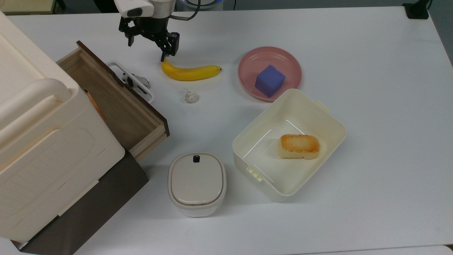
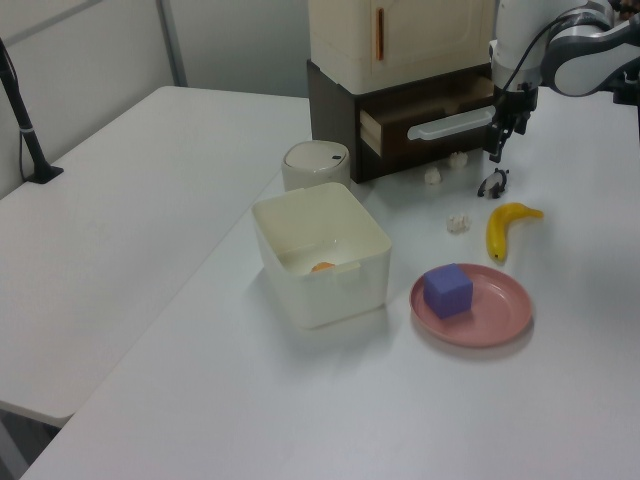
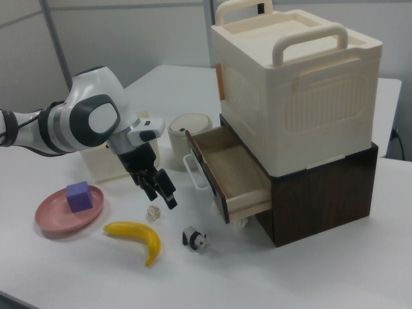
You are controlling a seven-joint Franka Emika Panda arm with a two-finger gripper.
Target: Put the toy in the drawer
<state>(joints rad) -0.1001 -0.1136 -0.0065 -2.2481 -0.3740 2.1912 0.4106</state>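
The shallow light-wood drawer (image 3: 233,172) stands pulled out and open from above. In front of its white loop handle (image 1: 131,80), the yellow banana (image 1: 190,72) and crumpled whitish paper ball (image 1: 190,96) leave bare white table (image 1: 371,88) between them.

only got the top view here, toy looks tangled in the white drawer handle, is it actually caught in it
observer: No. In the right view the toy stands on the table, below the handle and apart from it.
operator: ok how high is the gripper, looks flat to me
observer: In the right view the gripper hangs in the air, well above the toy, roughly level with the handle.
operator: and the drawer, is it down at table level
observer: No. In the right view the drawer sits raised off the table, in the top of the dark cabinet, so the toy would likely need lifting over the front panel.
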